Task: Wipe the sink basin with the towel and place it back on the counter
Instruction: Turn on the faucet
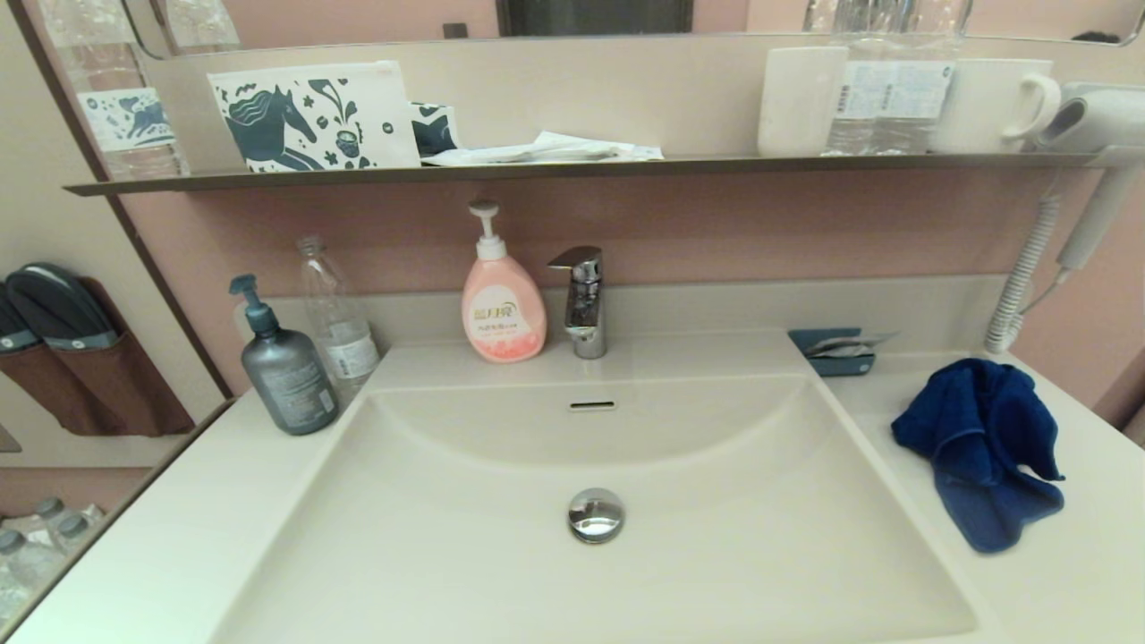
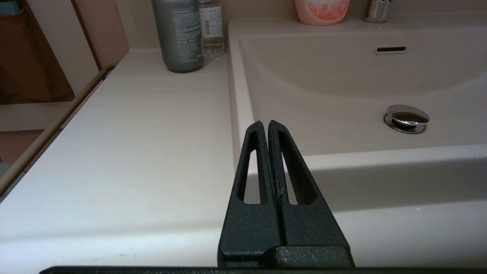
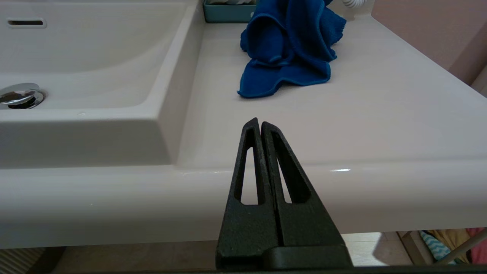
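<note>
The royal-blue towel [image 1: 982, 447] lies rumpled on the counter [image 1: 1055, 581] to the right of the sink basin [image 1: 501, 465], well back from the front edge. The basin has a chrome drain plug [image 1: 595, 514] and a slot overflow [image 1: 592, 405]. Neither arm shows in the head view. In the right wrist view my right gripper [image 3: 260, 122] is shut and empty, held in front of the counter's front edge, with the towel [image 3: 289, 49] some way beyond its tips. My left gripper [image 2: 265, 125] is shut and empty, low over the basin's [image 2: 342, 76] near left corner.
A grey pump bottle [image 1: 284, 367], a clear bottle [image 1: 335, 317], a pink soap dispenser [image 1: 501, 304] and the faucet [image 1: 583, 300] stand along the back. A teal tray [image 1: 836, 351] with a packet sits behind the towel. A hairdryer [image 1: 1087, 161] hangs at right under the wall shelf [image 1: 572, 168].
</note>
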`<state>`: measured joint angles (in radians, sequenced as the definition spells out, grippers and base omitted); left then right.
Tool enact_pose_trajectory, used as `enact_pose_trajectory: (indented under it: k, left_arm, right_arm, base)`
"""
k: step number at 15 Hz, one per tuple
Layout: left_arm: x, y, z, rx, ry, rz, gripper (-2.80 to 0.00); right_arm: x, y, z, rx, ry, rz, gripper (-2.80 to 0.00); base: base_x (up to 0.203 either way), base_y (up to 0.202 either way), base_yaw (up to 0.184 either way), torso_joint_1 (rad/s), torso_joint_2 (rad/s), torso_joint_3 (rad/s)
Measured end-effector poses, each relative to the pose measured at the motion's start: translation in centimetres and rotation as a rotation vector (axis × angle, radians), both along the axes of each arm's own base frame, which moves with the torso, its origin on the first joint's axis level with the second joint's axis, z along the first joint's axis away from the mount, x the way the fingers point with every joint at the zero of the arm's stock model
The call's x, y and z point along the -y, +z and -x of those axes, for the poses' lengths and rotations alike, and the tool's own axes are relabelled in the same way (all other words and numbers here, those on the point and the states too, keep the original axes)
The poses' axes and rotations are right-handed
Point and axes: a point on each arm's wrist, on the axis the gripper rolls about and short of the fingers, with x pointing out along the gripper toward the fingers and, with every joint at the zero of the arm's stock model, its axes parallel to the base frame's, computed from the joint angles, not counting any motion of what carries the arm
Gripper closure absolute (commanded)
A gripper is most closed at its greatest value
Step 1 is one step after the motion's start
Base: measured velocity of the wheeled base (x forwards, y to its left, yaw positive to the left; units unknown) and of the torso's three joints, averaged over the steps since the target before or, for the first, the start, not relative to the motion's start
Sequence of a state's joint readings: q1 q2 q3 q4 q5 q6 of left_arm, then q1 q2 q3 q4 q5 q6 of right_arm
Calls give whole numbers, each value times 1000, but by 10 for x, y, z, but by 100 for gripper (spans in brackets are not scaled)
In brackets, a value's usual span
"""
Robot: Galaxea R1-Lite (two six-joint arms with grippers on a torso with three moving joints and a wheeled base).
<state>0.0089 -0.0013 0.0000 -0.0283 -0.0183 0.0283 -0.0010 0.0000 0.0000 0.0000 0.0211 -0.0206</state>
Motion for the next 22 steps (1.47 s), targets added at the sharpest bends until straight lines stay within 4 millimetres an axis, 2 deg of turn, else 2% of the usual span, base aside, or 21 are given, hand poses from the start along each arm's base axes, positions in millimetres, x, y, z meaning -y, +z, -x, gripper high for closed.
enact_pose_trajectory:
  k: [22]
  left_arm:
    - [0, 1, 0, 6, -3, -10, 0]
  right_arm:
    - [0, 0, 0, 0, 0, 0, 0]
  base:
    - [0, 0, 0, 0, 0, 0]
